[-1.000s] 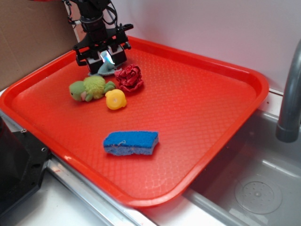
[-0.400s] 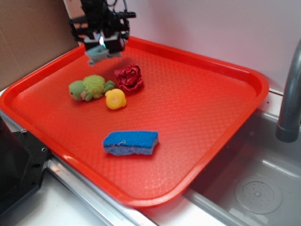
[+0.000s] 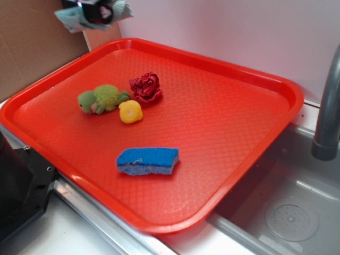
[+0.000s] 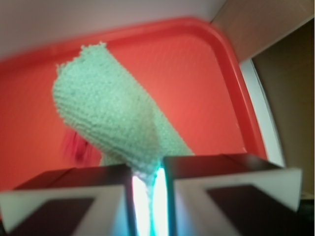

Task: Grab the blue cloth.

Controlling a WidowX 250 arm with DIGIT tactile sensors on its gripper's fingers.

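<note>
My gripper [image 3: 95, 9] is at the top left of the exterior view, high above the red tray's [image 3: 255, 106] back left corner. It is shut on the blue cloth [image 3: 71, 18], a pale teal terry cloth that hangs out on both sides of the fingers. In the wrist view the blue cloth [image 4: 108, 118] is pinched between my two dark fingers [image 4: 216, 172] and hangs free above the tray [image 4: 197, 73]. My gripper [image 4: 147, 177] has its jaws close together on a thin fold of it.
On the tray lie a green plush toy [image 3: 101, 99], a crumpled red cloth [image 3: 146, 87], a small yellow toy [image 3: 130, 112] and a thick bright blue sponge [image 3: 148, 160]. A brown cardboard wall [image 3: 32, 48] stands left. A grey faucet [image 3: 328, 106] and sink [image 3: 287, 218] are right.
My gripper has risen from the tray's back left with the blue cloth in it, up and a little left to the top of the view. The other things have not moved.
</note>
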